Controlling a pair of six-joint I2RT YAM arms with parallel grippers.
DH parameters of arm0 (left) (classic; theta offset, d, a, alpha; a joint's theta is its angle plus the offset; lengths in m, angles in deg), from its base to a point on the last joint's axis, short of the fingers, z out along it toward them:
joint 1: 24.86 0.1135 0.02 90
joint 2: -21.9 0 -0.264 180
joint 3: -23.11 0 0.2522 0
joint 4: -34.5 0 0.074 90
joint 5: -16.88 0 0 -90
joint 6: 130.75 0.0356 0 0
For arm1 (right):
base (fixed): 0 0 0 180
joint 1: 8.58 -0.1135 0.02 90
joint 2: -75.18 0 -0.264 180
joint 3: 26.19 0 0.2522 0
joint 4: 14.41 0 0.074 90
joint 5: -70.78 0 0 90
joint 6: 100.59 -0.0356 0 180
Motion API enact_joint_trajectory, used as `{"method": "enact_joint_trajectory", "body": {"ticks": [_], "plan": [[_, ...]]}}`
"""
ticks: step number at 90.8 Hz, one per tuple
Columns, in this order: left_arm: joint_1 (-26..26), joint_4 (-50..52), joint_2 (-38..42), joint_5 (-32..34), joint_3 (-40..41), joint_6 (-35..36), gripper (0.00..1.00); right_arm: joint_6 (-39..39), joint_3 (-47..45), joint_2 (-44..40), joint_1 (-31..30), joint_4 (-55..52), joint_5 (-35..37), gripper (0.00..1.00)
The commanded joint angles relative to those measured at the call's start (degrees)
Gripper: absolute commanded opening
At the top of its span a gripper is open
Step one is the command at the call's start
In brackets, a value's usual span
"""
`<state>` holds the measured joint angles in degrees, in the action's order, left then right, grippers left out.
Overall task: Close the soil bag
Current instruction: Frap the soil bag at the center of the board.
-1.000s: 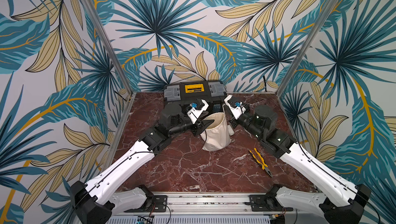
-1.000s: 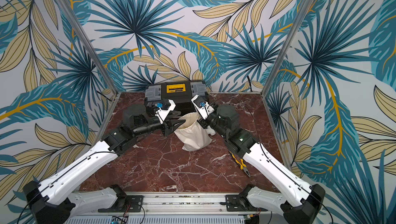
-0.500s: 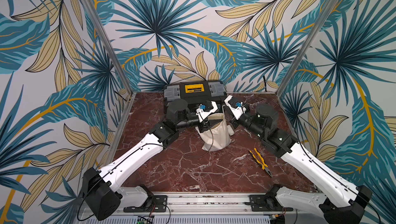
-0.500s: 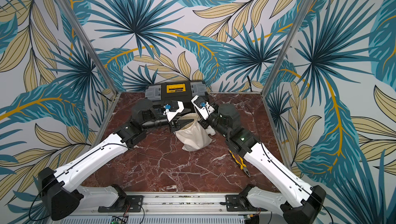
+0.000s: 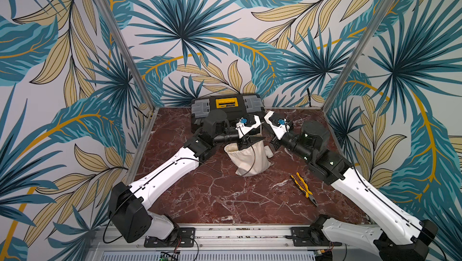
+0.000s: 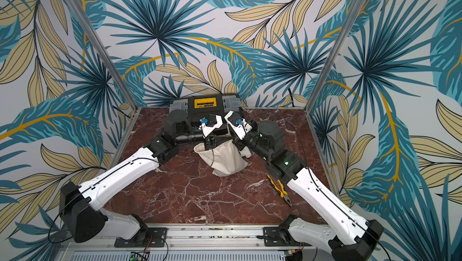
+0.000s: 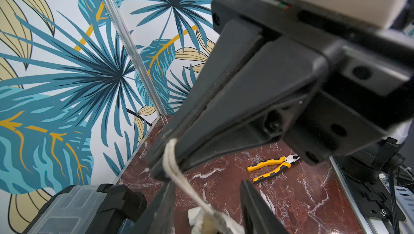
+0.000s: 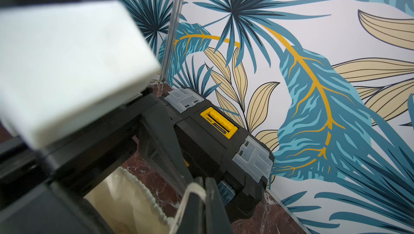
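The soil bag [image 5: 250, 162] [image 6: 223, 161], a cream cloth sack, stands mid-table with its mouth partly open. My right gripper [image 8: 202, 196] [image 5: 262, 125] is shut on the bag's thin white cord [image 8: 197, 187] and holds it taut above the mouth's right rim. In the left wrist view the cord [image 7: 179, 176] loops over that gripper's closed tips. My left gripper [image 7: 207, 182] [image 5: 251, 139] hovers at the bag's mouth, open, its fingers astride the cord without touching it.
A black and yellow toolbox [image 5: 226, 103] [image 8: 219, 136] sits against the back wall just behind both grippers. A small white pipe fitting [image 5: 268, 152] lies beside the bag on its right. Yellow-handled pliers [image 5: 303, 188] [image 7: 272, 165] lie on the marble table under the right arm.
My left gripper has swung from the bag's left side to over its mouth, now astride the cord. The right gripper has stayed put, holding the cord.
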<state>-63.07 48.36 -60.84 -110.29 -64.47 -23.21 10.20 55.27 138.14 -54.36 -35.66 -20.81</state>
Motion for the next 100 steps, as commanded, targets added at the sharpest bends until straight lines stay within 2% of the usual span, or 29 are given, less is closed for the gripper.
{"method": "enact_joint_trajectory", "body": {"ticks": [1,66,100], "plan": [[-0.1,-1.7,-0.8,-2.1,-2.5,-0.4,0.49,-0.2,1.2,-1.5,0.0,2.5,-1.1,0.0],[-0.1,3.2,-3.4,-1.1,-5.4,-0.5,0.17,-0.7,0.5,-2.0,0.2,3.7,0.5,0.0],[-0.1,5.5,-4.4,0.3,-6.3,0.4,0.08,-1.2,0.6,-1.9,0.1,4.2,0.4,0.0]]}}
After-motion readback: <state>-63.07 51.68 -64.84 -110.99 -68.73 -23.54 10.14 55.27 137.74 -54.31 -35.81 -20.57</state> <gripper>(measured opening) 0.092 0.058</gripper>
